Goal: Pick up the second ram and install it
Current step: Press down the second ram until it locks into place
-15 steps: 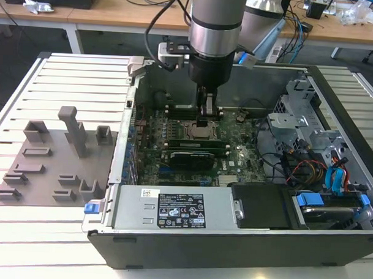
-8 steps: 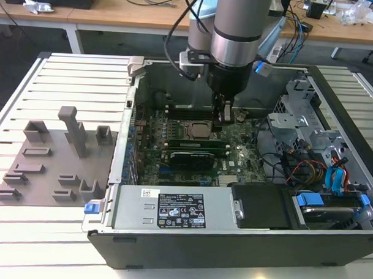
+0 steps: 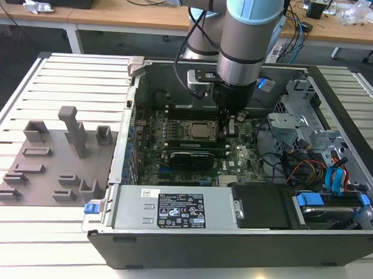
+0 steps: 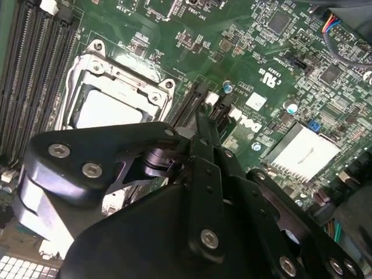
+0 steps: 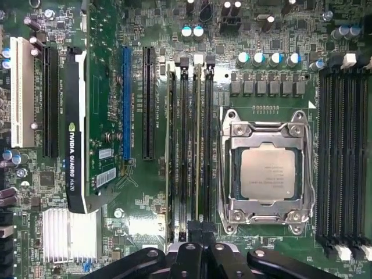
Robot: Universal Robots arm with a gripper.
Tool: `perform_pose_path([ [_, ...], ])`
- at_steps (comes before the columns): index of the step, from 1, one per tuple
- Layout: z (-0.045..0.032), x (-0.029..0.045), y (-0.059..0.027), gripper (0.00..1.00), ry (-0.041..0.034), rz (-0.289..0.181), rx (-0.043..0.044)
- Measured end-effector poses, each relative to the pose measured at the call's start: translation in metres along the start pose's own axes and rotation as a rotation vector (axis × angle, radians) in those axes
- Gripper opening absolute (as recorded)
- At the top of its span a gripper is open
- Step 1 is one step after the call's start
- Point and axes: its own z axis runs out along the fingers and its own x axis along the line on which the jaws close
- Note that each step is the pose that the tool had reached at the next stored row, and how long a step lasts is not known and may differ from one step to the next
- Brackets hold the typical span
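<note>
the gripper (image 3: 231, 124), jaws seemingly pressed together though partly hidden, bears down on the second ram (image 5: 196, 145), which stands edge-on in a slot beside the cpu socket (image 5: 268, 168), apparently for seating.

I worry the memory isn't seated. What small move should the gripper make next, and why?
Probably a short, straight push down. The slim dark green memory stick stands in a black slot beside the square metal CPU socket, and the gripper sits over one end of it. Whether the stick is latched cannot be told.
</note>
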Motion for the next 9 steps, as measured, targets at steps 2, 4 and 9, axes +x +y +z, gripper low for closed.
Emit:
perform_pose_path([
  [2,-0.0037,-0.0005,-0.0002,0.10,-0.0037,0.000,0.0037],
  [4,-0.0136,-0.0001,0.0066,0.10,-0.0011,0.000,0.0115],
  [9,-0.0110,-0.0001,0.0545,0.10,-0.0002,0.000,0.0162],
])
